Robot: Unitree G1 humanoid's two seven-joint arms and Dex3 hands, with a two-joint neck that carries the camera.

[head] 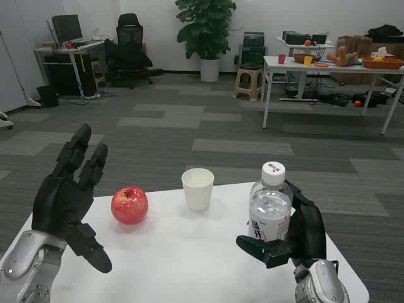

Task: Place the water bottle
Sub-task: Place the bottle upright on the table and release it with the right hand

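A clear water bottle (271, 205) with a white cap stands upright at the right of the white table (189, 265). My right hand (297, 237) grips it around its lower body, fingers wrapped from behind and the thumb across the front. Whether the bottle's base touches the tabletop is hidden by the hand. My left hand (69, 199) is raised over the table's left side, fingers spread and holding nothing, just left of a red apple (129, 205).
A white paper cup (197, 189) stands at the table's far edge, between the apple and the bottle. Beyond the table lie grey carpet, a stool, a potted plant, and other tables and desks at the back.
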